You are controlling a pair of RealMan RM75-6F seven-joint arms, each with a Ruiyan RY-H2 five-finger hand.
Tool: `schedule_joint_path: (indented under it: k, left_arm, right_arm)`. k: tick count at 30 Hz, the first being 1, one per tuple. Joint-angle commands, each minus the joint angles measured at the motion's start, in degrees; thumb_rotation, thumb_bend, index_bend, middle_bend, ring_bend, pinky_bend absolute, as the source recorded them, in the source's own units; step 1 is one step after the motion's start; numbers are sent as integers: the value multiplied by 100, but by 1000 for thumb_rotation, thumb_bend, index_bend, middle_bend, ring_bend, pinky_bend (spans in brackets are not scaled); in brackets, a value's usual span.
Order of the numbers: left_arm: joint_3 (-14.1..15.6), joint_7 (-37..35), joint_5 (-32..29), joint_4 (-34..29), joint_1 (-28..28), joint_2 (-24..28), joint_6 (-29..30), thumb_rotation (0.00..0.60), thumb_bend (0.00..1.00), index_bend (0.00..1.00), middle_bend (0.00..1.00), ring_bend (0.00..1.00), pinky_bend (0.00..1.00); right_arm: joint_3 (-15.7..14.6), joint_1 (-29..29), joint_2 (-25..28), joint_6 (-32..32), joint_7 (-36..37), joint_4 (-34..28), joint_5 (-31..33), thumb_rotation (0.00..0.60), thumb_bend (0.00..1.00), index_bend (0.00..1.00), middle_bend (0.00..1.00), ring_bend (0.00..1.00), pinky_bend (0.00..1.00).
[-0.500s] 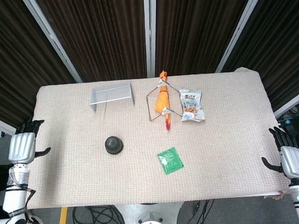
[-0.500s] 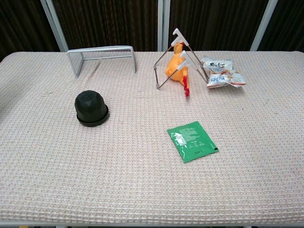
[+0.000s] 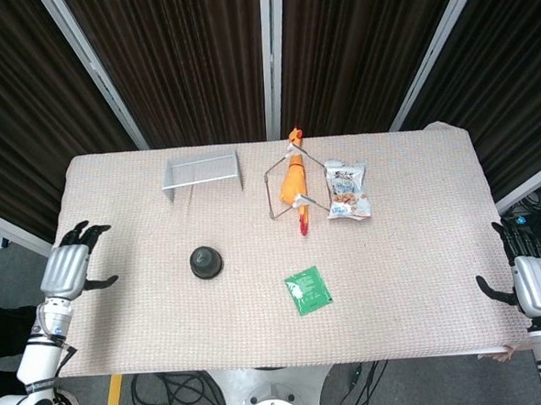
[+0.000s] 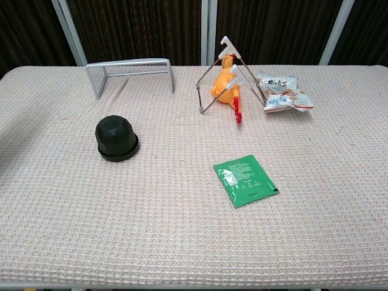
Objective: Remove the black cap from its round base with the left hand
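— Black cap [image 4: 115,133] count: one, a rounded dome with a dull, rubbery look, sitting on its one round base [image 4: 117,154], a flat black disc that shows as a thin rim around the cap's foot. The pair stands on the left half of the table [image 3: 422,276], in front of the wire rack and well apart from everything else.

— And the rest, counted?

— One silver mesh rack [image 4: 129,72], a low shelf on bent legs, at the back left. One wire stand [image 4: 223,79] of thin metal rods forming a triangle with white tips, and one orange rubber chicken [image 4: 226,86] leaning in it, its red feet on the cloth. One crinkled snack bag [image 4: 280,92], mostly white and shiny, just right of the stand. One flat green foil sachet [image 4: 244,180], rectangular, lying askew near the middle. The table wears a pale beige cloth with a waffle weave.

— Hands?

— Two, both only in the head view. The left hand [image 3: 69,270] hovers off the table's left edge, silver back up, dark fingers [image 3: 87,234] spread apart and holding nothing. The right hand [image 3: 533,283] is by the right edge, likewise empty with fingers apart. Neither touches the cap.
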Motion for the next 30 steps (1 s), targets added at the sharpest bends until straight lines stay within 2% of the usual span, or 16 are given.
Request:
schedule_joint_path:
  k: [1, 9, 19, 25, 30]
  left_arm:
    - [107, -249, 319, 162, -161, -236, -130, 600, 56, 178, 183, 70, 169]
    - [286, -528, 664, 532, -478, -832, -533, 600, 49, 171, 189, 70, 169]
    - [235, -598, 661, 909, -867, -1286, -992, 600, 40, 163, 189, 70, 169]
    - [144, -887, 489, 1158, -1116, -1536, -1418, 600, 40, 163, 189, 70, 169]
    - [118, -995, 489, 1436, -1263, -1740, -1550, 600, 40, 163, 190, 70, 169]
  right_arm:
    - [75, -11, 100, 74, -16, -108, 58, 600, 188, 0, 0, 0, 0]
    - [204, -33, 277, 159, 10, -259, 189, 600, 188, 0, 0, 0, 0]
    - [163, -14, 280, 41, -29, -255, 248, 600, 193, 0, 0, 0, 0]
    - [101, 2, 248, -64, -100, -229, 268, 600, 193, 0, 0, 0, 0]
    - [92, -4, 237, -80, -112, -198, 299, 600, 194, 0, 0, 0, 0]
